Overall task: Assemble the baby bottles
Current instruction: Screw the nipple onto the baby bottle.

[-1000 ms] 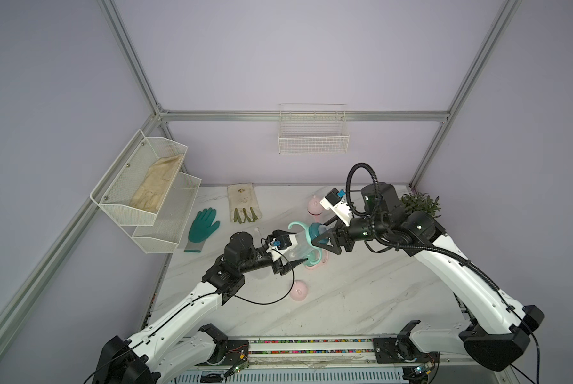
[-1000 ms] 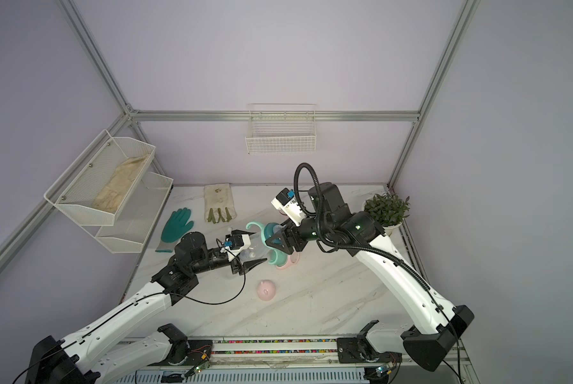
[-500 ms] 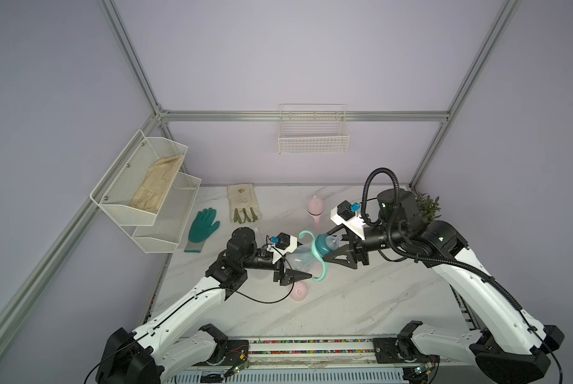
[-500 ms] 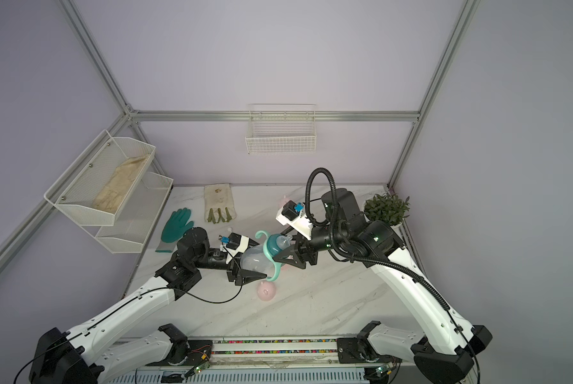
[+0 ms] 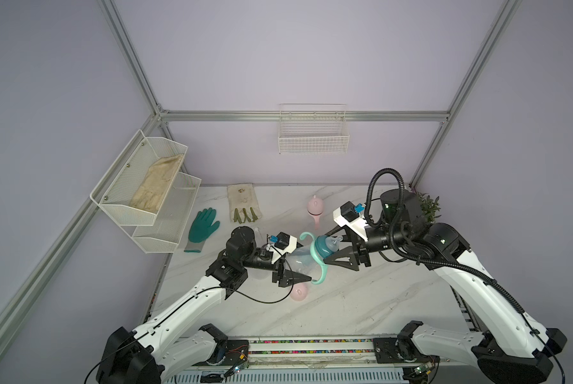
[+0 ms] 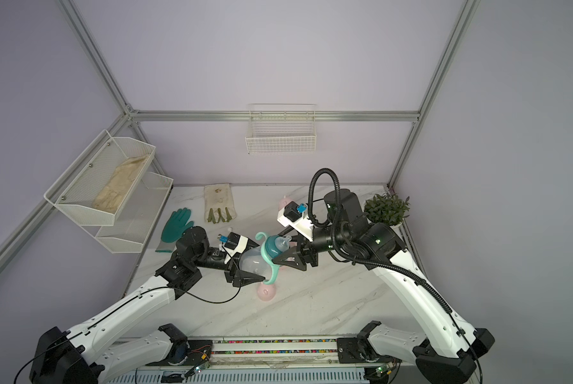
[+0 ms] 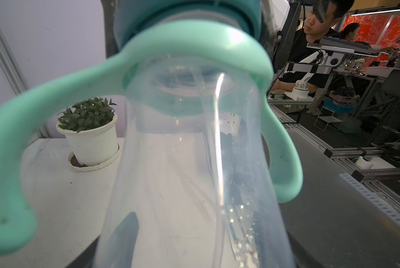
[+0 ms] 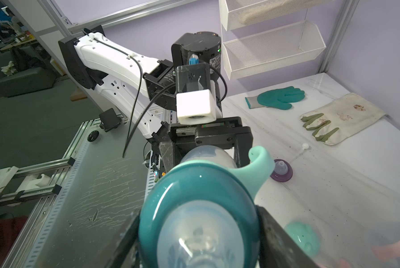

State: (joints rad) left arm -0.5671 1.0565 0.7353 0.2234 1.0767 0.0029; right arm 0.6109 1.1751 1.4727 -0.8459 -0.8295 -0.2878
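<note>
The marble bench (image 5: 361, 299) is seen in both top views. Above its middle the mint bottle (image 5: 295, 261) is held clear of the surface, lying nearly sideways between the two arms. Its clear body is clamped by the left pincer (image 5: 300, 264), whose jaws are held wide apart by it. The teal collar (image 5: 322, 248) at the neck is grasped by the right pincer (image 5: 328, 249), with a finger pressed on each side, as is shown in the right wrist view. The step is judged to be the screwing of the collar onto the neck.

The body is thin, light and smooth plastic, so it may be squeezed out of shape or may slip. It is better taken near the base, and the stiffer collar at its rim. The mint handle ring (image 5: 321, 277) is best left free.

On the bench a pink bottle (image 5: 314, 206), a pink cap (image 5: 299, 292), a mint cap (image 8: 302, 239) and a purple collar (image 8: 281, 171) are seen, apart from each other.
</note>
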